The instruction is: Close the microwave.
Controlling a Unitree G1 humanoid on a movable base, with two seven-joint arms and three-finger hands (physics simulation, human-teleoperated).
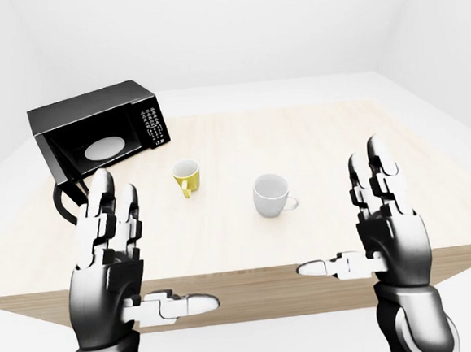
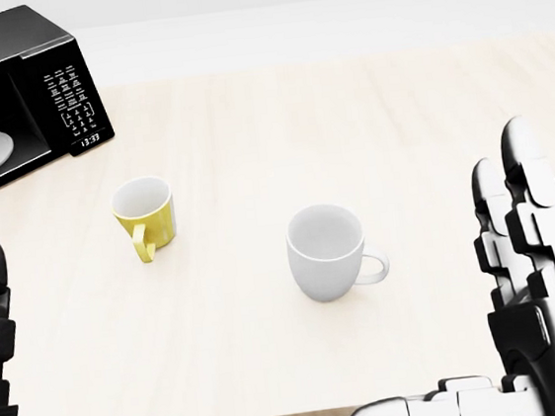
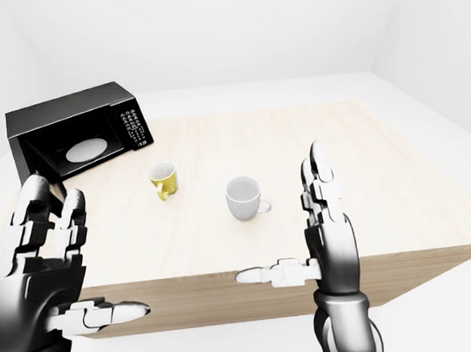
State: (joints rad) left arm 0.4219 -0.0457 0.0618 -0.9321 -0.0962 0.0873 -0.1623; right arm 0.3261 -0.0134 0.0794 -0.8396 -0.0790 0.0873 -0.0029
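Note:
The black microwave [image 1: 93, 126] stands at the upper left of the table with its door [image 1: 59, 169] swung open toward the table's near edge. A white plate [image 1: 104, 148] lies inside it. My left hand [image 1: 155, 247] is raised above the table's near edge with fingers spread, open and empty, below and to the right of the door. At the lower right my right hand [image 1: 336, 213] is also held up, open and empty. Neither hand touches anything.
A yellow cup [image 2: 145, 214] and a white mug [image 2: 327, 252] stand on the light wooden table [image 2: 366, 109] between my hands and the microwave. The table's near edge [image 1: 252, 281] runs just under my thumbs. White walls surround the table.

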